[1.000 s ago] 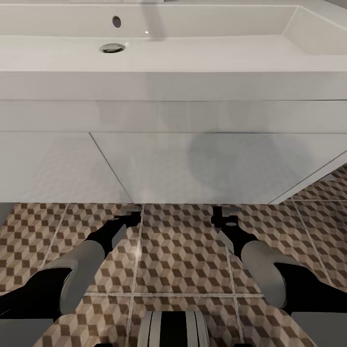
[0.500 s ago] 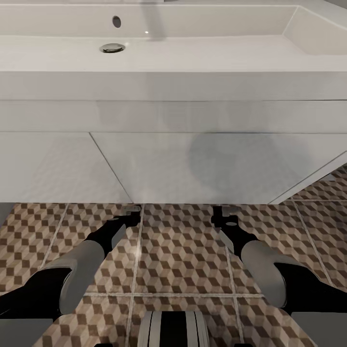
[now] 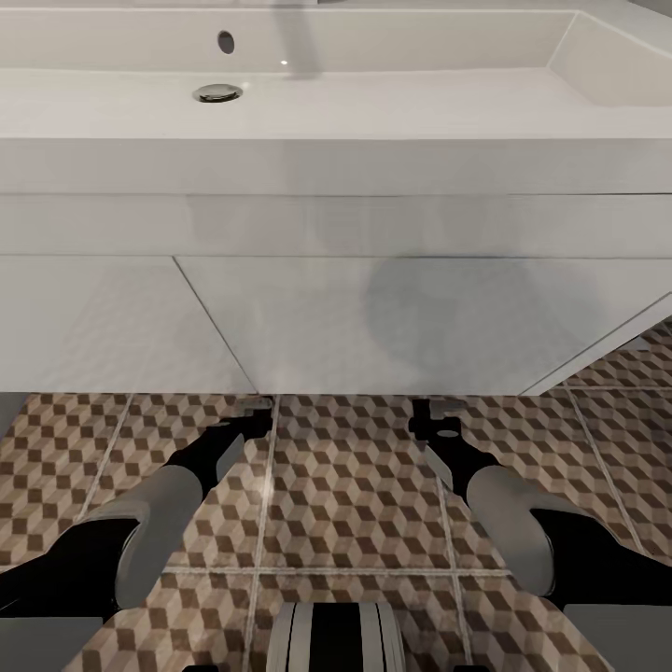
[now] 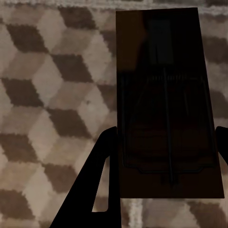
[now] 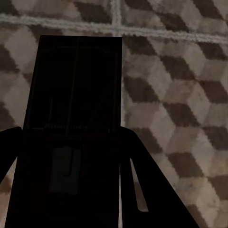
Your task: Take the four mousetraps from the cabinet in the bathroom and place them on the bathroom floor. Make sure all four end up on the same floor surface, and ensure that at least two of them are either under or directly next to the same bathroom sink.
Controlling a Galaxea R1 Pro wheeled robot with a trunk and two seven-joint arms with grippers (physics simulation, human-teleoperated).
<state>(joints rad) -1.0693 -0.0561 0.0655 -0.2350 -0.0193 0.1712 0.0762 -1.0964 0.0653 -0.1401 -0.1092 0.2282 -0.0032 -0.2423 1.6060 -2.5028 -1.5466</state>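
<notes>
Cube-pattern bathroom floor (image 3: 355,504) below white sink (image 3: 336,103). Left hand (image 4: 164,180) clamps mousetrap (image 4: 166,104) between fingers, above tiles. Right hand (image 5: 71,190) likewise grips second mousetrap (image 5: 73,118).

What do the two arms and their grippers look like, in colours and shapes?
Each arm has a rounded light-grey forearm shell between black segments. The left gripper and right gripper are small, black with grey parts. Their fingers are flat, black, tapering blades.
</notes>
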